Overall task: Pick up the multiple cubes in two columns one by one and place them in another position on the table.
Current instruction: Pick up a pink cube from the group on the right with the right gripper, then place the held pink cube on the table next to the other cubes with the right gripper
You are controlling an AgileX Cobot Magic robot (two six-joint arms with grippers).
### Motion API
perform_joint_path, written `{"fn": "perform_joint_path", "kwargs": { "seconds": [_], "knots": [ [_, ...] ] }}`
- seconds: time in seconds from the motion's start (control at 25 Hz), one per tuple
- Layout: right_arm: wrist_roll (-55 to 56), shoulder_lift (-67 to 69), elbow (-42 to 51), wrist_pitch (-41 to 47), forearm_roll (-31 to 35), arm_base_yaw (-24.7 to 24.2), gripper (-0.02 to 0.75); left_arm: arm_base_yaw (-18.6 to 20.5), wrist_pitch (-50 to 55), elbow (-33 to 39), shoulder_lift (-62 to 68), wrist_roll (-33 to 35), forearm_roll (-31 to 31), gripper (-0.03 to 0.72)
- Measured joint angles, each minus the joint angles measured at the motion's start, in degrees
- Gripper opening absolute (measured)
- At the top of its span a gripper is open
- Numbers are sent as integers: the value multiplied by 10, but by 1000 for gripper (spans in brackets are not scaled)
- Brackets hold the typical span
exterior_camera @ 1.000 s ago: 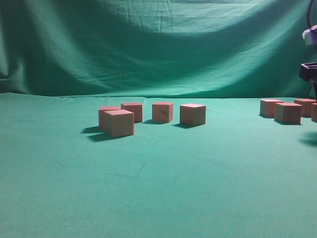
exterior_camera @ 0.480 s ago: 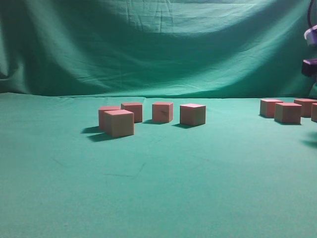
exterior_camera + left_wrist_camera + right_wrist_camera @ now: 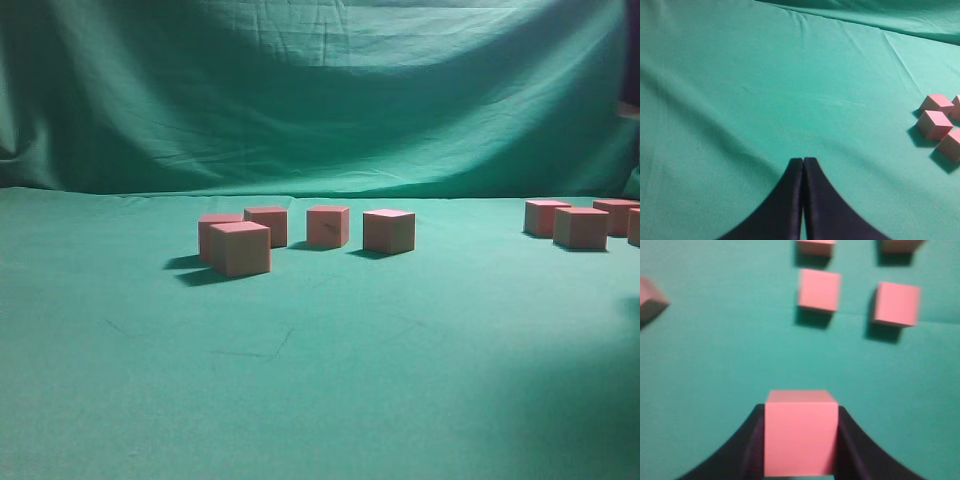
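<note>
Low in the right wrist frame, right gripper (image 3: 799,440) clamps a cube (image 3: 799,432), carry step, needs a clear drop spot on the table (image 3: 320,380); left gripper (image 3: 803,167) clenched, idle.

Staged robot-test set, lab-like — green cloth table (image 3: 320,400), draped green backdrop (image 3: 320,90) directly behind the table, nothing domestic around it — just identical pinkish cubes (image 3: 240,248) scattered on the table's cloth.
</note>
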Motion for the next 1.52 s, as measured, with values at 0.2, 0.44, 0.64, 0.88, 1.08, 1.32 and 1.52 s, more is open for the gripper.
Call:
{"fn": "perform_joint_path", "kwargs": {
  "seconds": [0.2,0.44,0.64,0.88,1.08,1.32,1.52],
  "knots": [
    [-125,-1,0,16,98,90,262,0,0,0,0,0,0,0],
    [-174,37,-3,-52,122,230,262,0,0,0,0,0,0,0],
    [-183,110,-60,-36,120,281,262,0,0,0,0,0,0,0],
    [-200,200,-152,29,108,285,262,0,0,0,0,0,0,0],
    [-212,240,-179,34,102,285,272,0,0,0,0,0,0,0],
    [-228,250,-182,11,90,292,256,0,0,0,0,0,0,0],
    [-236,250,-183,-18,85,303,256,0,0,0,0,0,0,0]
  ]
}}
